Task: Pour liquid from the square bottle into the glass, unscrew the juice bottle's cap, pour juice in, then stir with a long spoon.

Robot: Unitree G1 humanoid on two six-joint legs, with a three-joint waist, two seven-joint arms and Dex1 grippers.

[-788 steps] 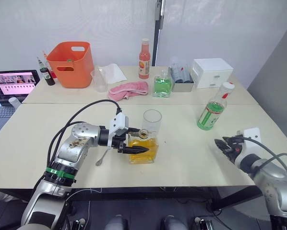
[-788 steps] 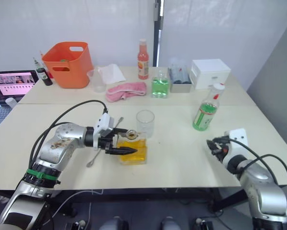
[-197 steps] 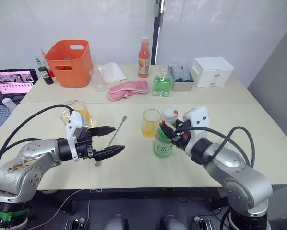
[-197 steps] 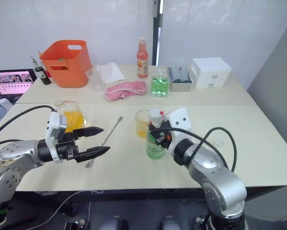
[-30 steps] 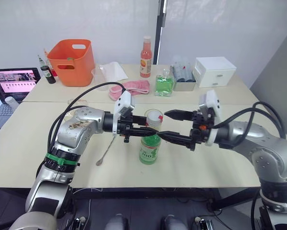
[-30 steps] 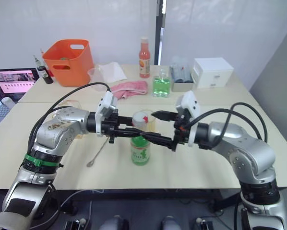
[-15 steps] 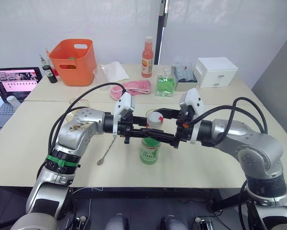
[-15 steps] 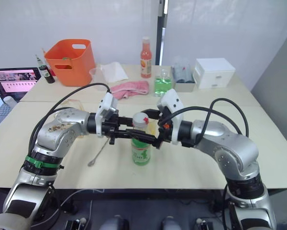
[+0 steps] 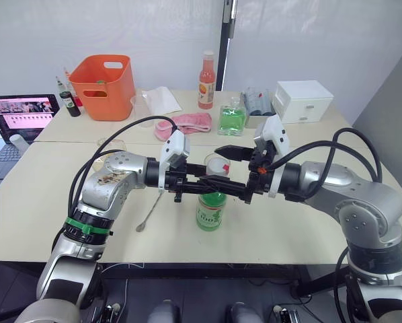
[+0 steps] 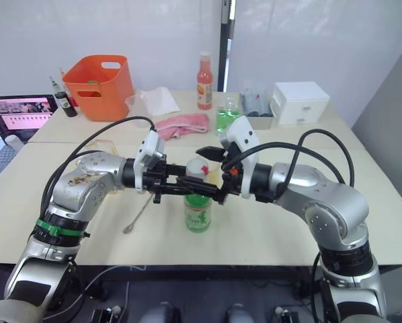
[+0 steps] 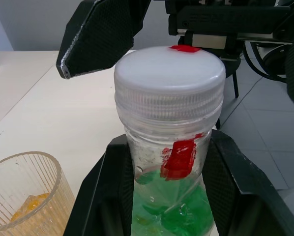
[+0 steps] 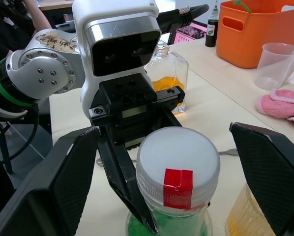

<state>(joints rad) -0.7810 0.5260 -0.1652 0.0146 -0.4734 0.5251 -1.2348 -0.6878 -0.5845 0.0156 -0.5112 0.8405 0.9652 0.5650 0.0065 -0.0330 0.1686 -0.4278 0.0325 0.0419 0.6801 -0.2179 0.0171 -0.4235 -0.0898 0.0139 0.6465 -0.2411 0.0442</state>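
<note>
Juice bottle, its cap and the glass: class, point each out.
juice bottle [image 9: 210,212], left eye view, on its label.
cap [image 12: 178,153], right wrist view, on its top.
glass [image 11: 24,189], left wrist view, on its ribbed wall.

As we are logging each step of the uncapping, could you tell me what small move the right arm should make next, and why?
Probably close the right gripper onto the white cap. Its fingers are open, one on each side of the cap, which is still on the juice bottle, while the left gripper clamps the bottle's neck, so it looks steadied for twisting.
</note>
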